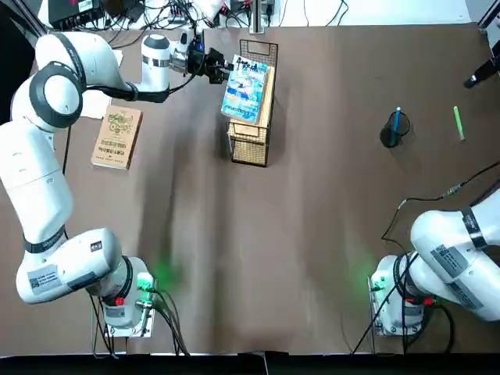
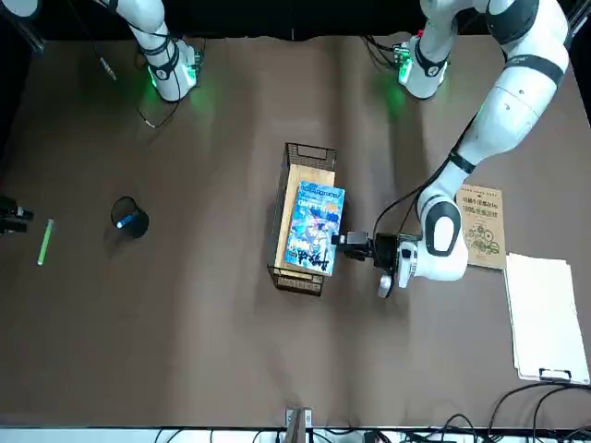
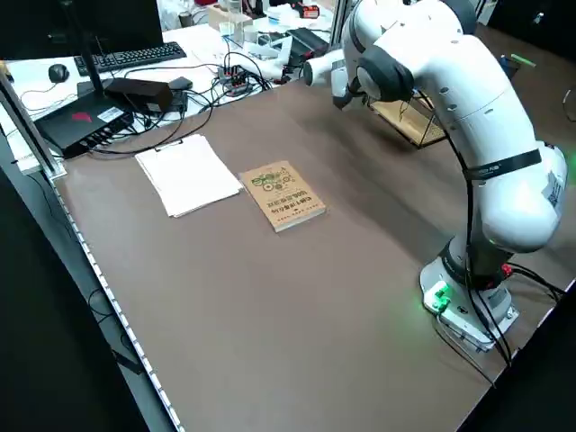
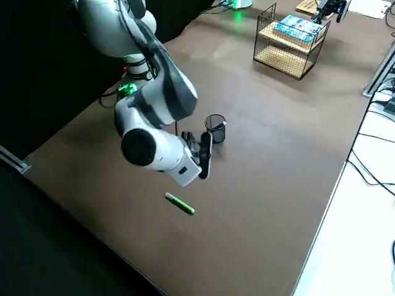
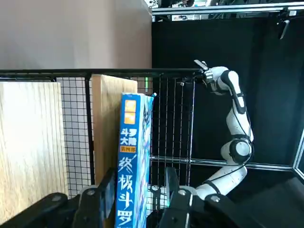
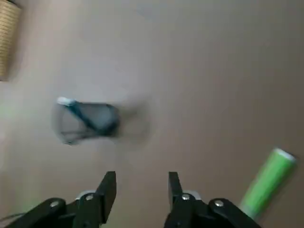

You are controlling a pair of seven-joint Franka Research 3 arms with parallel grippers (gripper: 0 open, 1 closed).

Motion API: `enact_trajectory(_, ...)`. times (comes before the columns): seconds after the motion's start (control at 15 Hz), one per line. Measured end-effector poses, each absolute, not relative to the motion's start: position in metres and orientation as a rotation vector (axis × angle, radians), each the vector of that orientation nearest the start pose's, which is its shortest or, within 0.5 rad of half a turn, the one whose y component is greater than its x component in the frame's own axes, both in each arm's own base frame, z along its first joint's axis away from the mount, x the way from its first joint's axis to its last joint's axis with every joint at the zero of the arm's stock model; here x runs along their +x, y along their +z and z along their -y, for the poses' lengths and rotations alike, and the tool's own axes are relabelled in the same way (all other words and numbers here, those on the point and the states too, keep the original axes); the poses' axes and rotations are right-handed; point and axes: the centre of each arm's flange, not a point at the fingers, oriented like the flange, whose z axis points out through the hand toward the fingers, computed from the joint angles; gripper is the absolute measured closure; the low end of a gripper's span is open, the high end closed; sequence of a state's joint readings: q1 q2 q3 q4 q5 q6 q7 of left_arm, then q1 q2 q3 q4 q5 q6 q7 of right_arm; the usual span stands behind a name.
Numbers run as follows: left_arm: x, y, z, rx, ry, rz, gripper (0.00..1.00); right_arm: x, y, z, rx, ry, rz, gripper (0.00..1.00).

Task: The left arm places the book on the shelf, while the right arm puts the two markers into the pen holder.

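Note:
The light blue and white book (image 1: 247, 90) lies flat on the wooden top board of the black wire shelf (image 1: 251, 148). My left gripper (image 1: 223, 69) is level with the book's end. In the left wrist view its fingers (image 5: 102, 199) straddle the book's edge (image 5: 134, 142), with a gap on one side, so it is open. The blue marker (image 1: 397, 121) stands inside the black pen holder (image 1: 391, 133). The green marker (image 1: 458, 123) lies on the table just right of the holder. My right gripper (image 6: 140, 187) hovers open and empty above the table, between the holder (image 6: 85, 122) and the green marker (image 6: 267, 183).
A tan-brown book (image 1: 117, 137) lies to the left of the shelf, with white paper sheets (image 2: 545, 314) beyond it. Cables and desk gear crowd the table's far edge. The right arm's elbow (image 4: 148, 148) hangs over the table near the holder (image 4: 215, 128).

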State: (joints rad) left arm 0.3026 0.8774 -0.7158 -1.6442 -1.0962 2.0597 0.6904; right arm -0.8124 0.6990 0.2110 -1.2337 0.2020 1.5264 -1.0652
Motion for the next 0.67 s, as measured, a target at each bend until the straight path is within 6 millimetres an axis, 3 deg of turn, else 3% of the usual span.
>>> enact_trajectory(0.07,0.63,0.224,0.25,1.707,-0.134,0.14,0.48,0.575,0.34,0.408,-2.74,0.119,0.475,0.48)
enact_trajectory(0.33,0.629,0.216,0.245,1.714,-0.142,0.125,0.16,0.593,0.329,0.4,-2.919,0.241,0.292,0.48)
enact_trajectory(0.67,0.628,0.21,0.242,1.721,-0.147,0.116,0.14,0.591,0.293,0.42,-3.069,0.294,-0.066,0.49)
